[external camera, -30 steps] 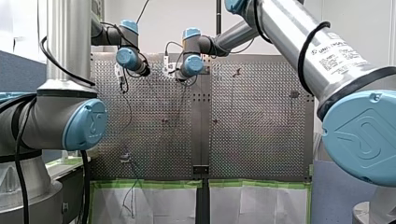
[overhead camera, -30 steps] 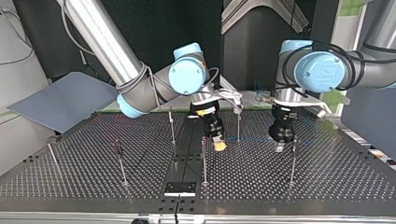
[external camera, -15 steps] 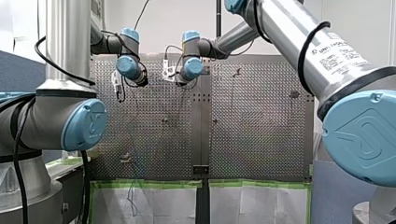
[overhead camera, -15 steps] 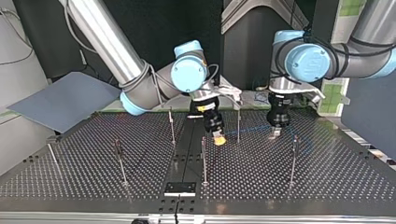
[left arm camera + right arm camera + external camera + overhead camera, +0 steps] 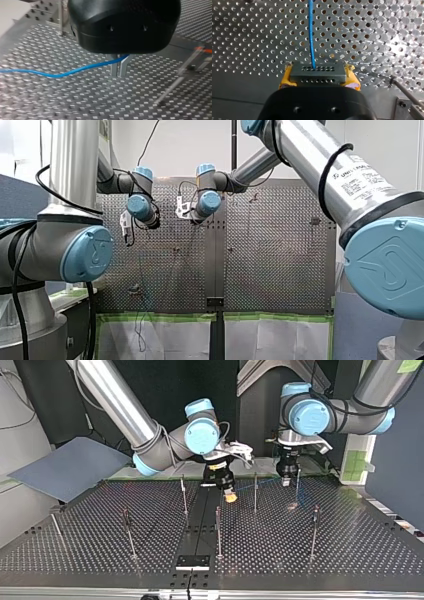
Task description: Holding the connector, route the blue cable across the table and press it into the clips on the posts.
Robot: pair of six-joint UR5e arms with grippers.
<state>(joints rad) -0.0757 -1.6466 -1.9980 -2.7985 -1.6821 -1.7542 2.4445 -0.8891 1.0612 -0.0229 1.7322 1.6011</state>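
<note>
My right pincer (image 5: pixel 319 76) is clenched on the connector (image 5: pixel 317 72), a dark rectangular block with rows of small holes, between yellow pads (image 5: pixel 283 79). From the connector the thin blue cable (image 5: pixel 311 37) runs straight ahead over the shiny perforated metal worktop (image 5: pixel 249 37). Away from the connector, my left pincer (image 5: pixel 119 68) pinches the cable between narrow metal fingers (image 5: pixel 114 68).
</note>
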